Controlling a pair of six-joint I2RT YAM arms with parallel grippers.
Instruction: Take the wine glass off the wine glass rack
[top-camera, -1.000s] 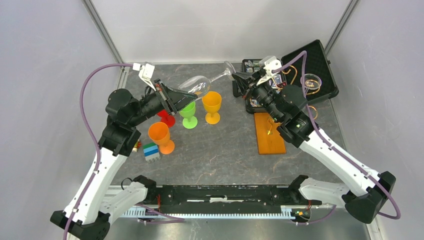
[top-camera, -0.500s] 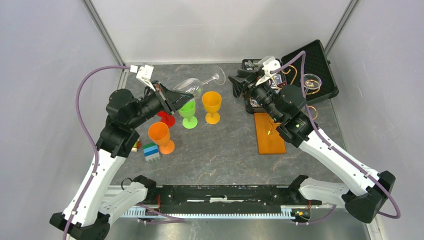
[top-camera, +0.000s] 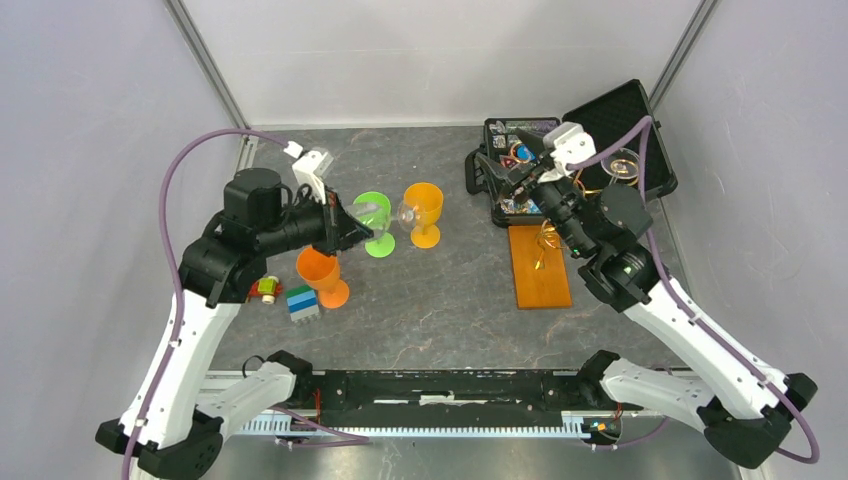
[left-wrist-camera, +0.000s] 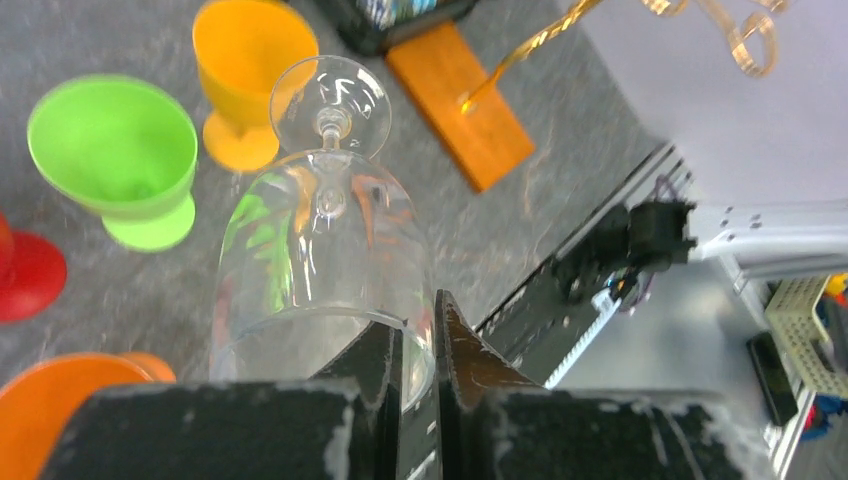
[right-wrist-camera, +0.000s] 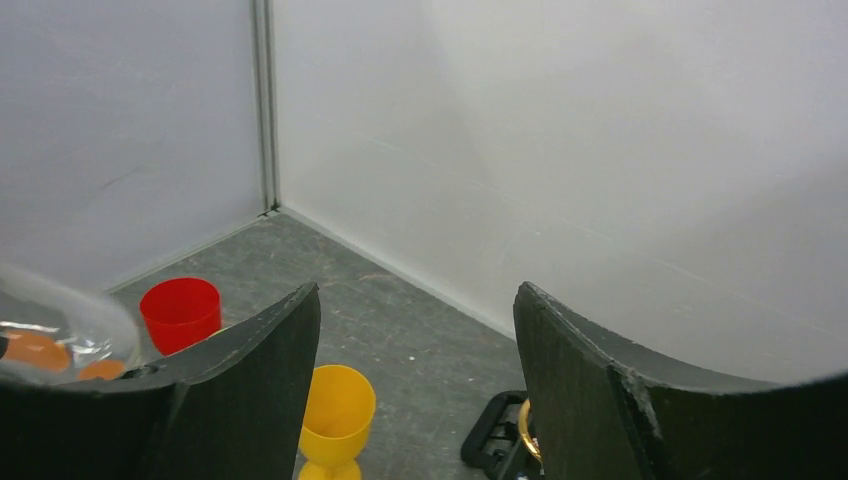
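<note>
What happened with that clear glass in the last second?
The right gripper opened, let go of the wine glass and drew back slightly. The left gripper, still pinching the rim, swung it left and nearer, above the green cup and yellow cup. The cups, rack and black case stayed put.

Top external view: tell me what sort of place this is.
Probably a robot test cell: plain panel walls box in a table, two arms are bolted at its near edge, and props like plastic goblets and toy bricks stand about.
</note>
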